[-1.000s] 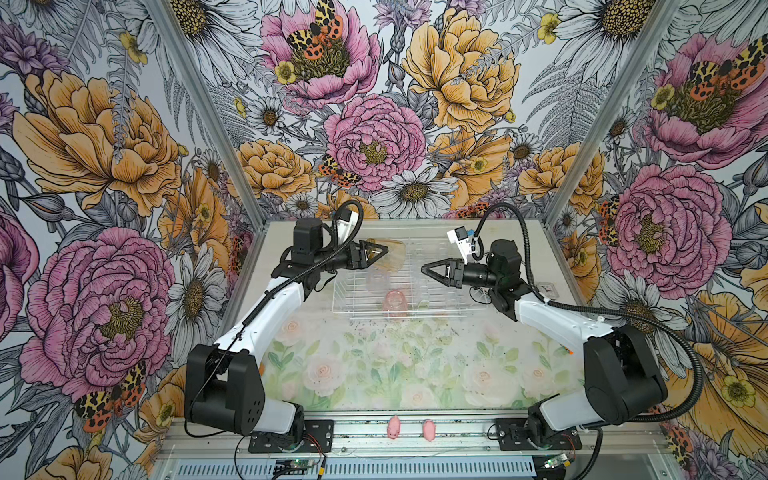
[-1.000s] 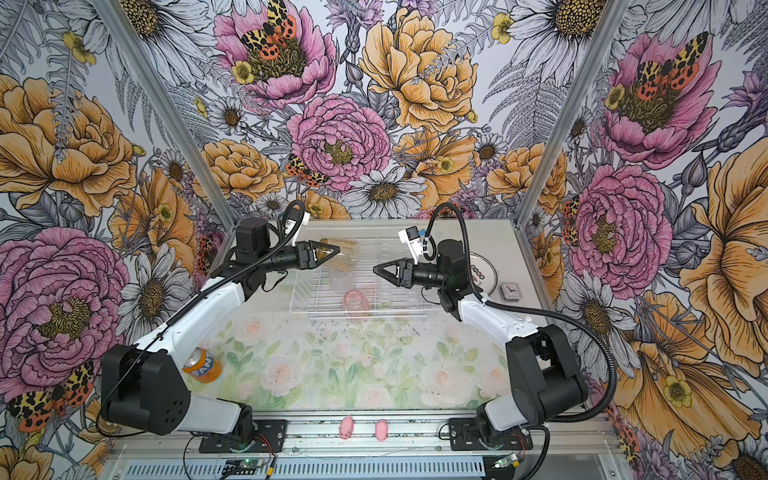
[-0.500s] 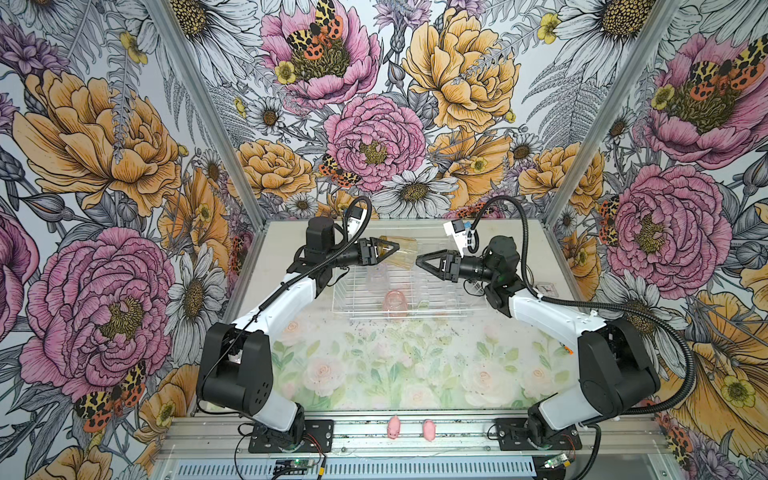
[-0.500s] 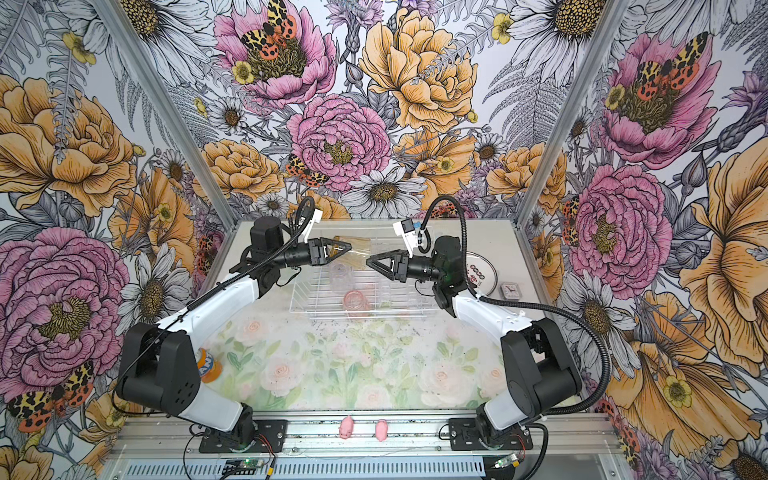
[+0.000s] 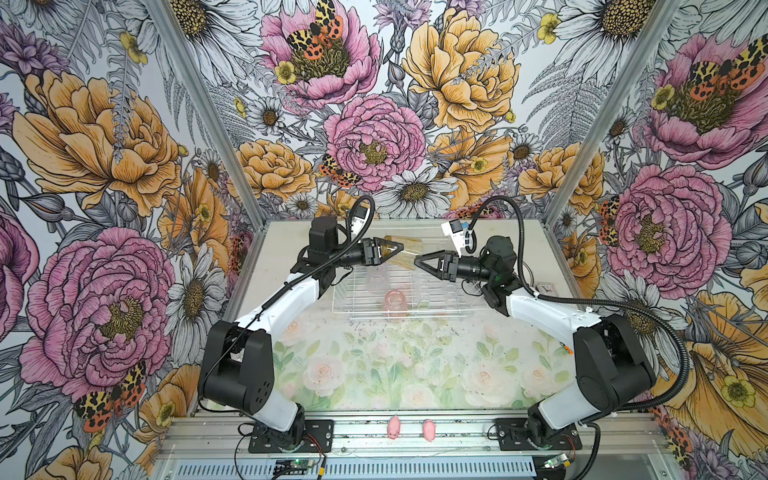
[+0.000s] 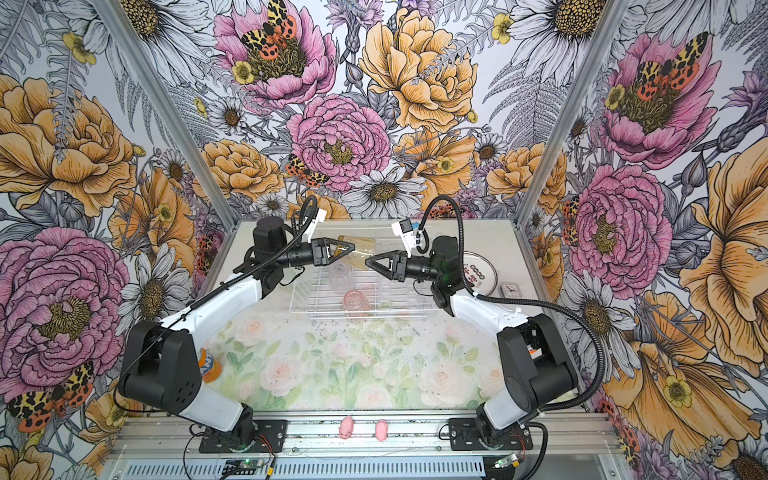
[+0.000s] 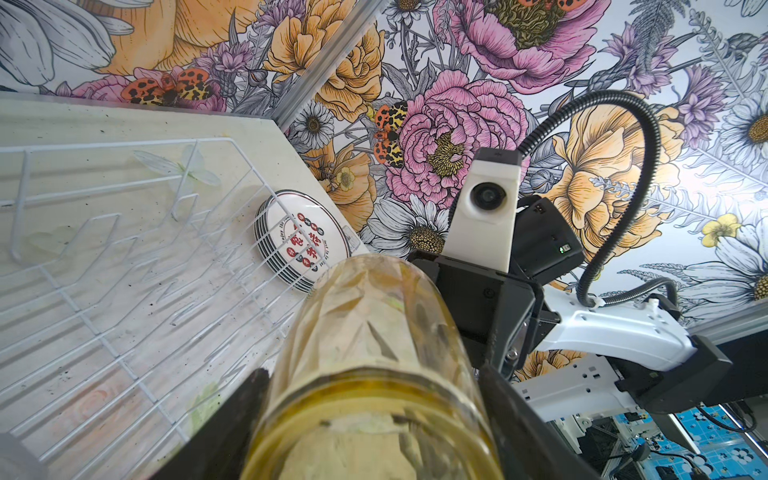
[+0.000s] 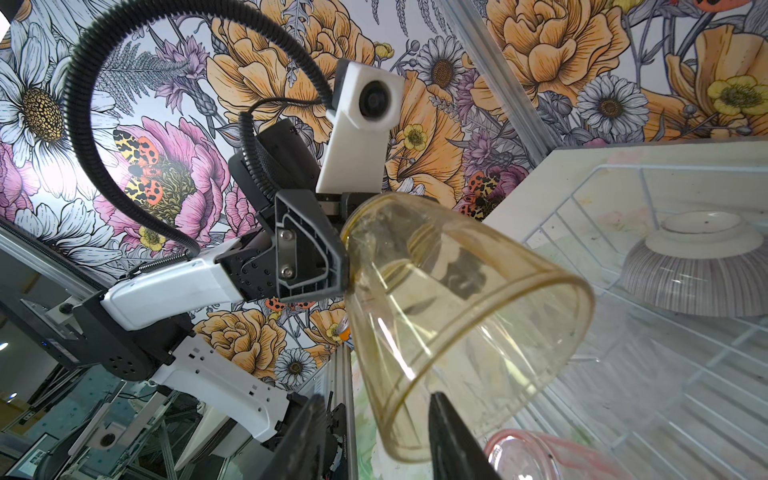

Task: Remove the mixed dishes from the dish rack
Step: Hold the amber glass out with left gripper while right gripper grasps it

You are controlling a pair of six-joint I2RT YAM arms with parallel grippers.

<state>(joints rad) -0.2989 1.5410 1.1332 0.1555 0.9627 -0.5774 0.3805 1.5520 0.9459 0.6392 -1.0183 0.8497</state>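
Note:
The amber tumbler (image 5: 406, 254) (image 6: 358, 248) lies level in the air over the far side of the dish rack (image 5: 345, 309) (image 6: 300, 309). My left gripper (image 5: 392, 251) (image 7: 372, 374) is shut on its base end. My right gripper (image 5: 417, 262) (image 8: 376, 399) stands open at the tumbler's (image 8: 457, 299) mouth, with the rim wall between its jaws. In the rack lie a pink tumbler (image 5: 394, 300) (image 8: 540, 457), a clear tumbler (image 6: 340, 276) and an upturned ribbed grey bowl (image 8: 694, 270). A stack of printed plates (image 6: 478, 272) (image 7: 303, 241) rests on the table right of the rack.
Two pink pig figures (image 5: 393, 427) (image 5: 429, 429) sit on the front rail. An orange bottle (image 6: 208, 365) stands behind the left arm's base. A small square object (image 6: 509, 289) lies beside the plates. The back and side walls stand close to the rack.
My left gripper has carried the amber tumbler up and toward the middle. The right gripper has moved left to the tumbler's mouth.

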